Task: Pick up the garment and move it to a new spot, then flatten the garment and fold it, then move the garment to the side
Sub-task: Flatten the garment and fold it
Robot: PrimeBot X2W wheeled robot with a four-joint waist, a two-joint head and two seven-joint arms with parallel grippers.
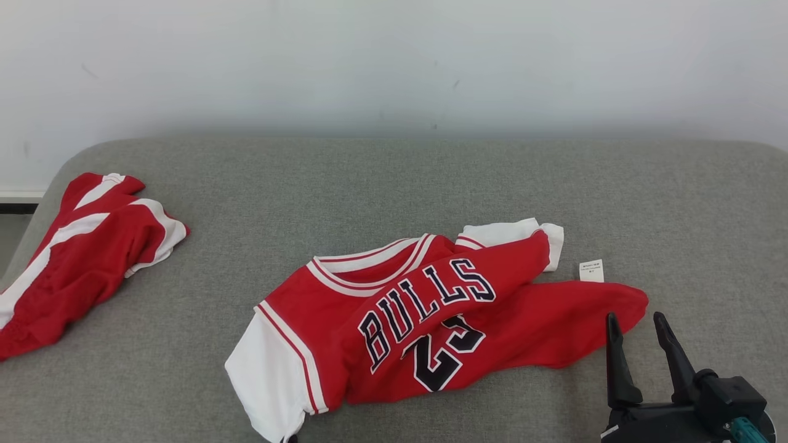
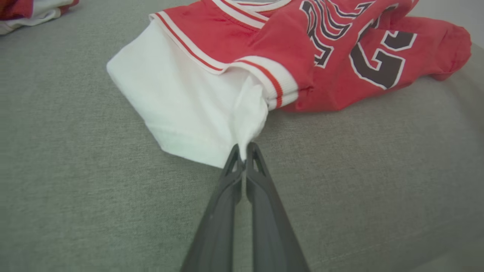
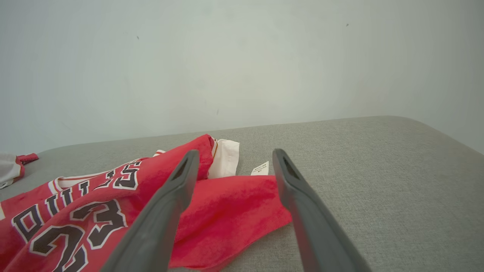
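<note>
Grey cushion (image 1: 369, 184): one jersey (image 1: 431, 307), one other red garment (image 1: 80, 258), well apart. Left gripper (image 2: 245, 151) pinches the jersey's sleeve (image 2: 181, 109); right gripper (image 1: 634, 319) spread, empty.

A grey fabric cushion (image 1: 394, 184) with rounded corners sits against a plain white wall (image 1: 394, 61).

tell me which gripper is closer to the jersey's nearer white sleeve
Left. The left gripper has its fingers shut on the white sleeve; the right gripper hangs open by the opposite red end of the jersey.
</note>
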